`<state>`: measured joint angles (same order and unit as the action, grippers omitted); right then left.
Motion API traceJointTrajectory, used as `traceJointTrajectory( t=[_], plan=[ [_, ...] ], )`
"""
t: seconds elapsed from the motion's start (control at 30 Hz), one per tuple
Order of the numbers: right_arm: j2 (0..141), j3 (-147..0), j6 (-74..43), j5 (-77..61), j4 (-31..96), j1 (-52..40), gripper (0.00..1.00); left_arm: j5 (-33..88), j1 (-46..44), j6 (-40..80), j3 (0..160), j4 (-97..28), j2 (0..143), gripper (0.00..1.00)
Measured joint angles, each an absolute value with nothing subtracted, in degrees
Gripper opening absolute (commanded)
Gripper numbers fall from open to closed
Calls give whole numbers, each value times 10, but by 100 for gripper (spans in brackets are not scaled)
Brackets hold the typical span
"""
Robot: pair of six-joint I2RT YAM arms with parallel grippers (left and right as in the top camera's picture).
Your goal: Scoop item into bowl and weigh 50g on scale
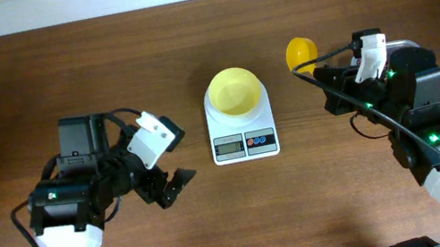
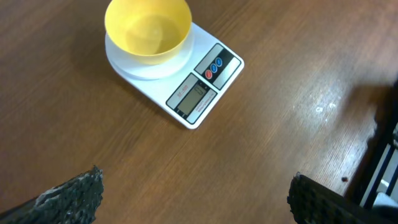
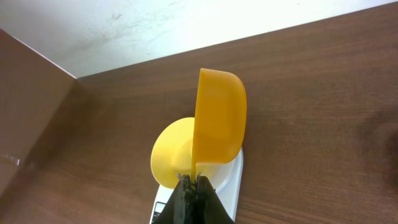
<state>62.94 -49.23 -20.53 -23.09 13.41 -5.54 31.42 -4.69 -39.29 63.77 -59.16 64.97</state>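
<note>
While bowl (image 1: pixel 235 92) tops scale (image 1: pixel 245 144), scoop (image 1: pixel 300 52) tilted nearby

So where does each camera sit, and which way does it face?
Overhead: above the table, looking straight down; both arms show, right gripper holding the scoop.
Left wrist: on the left arm, facing the scale and bowl; its open fingertips at bottom corners.
Right wrist: on the right arm, looking along its shut fingers at the scoop.
All three share the bowl on the scale.
</note>
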Motion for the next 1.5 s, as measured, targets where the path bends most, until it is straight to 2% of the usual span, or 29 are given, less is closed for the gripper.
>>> traceJointTrajectory(
  t=[0.23, 0.6, 1.5],
  plan=[
    [629, -492, -205, -231, 145, -55, 4, 261, -47, -427, 638, -579, 650, 99],
    [629, -492, -205, -231, 150, -55, 4, 259, -47, -383, 638, -572, 650, 99],
    [626, -492, -205, -265, 193, -55, 4, 318, -47, -449, 631, -551, 714, 99]
  ],
)
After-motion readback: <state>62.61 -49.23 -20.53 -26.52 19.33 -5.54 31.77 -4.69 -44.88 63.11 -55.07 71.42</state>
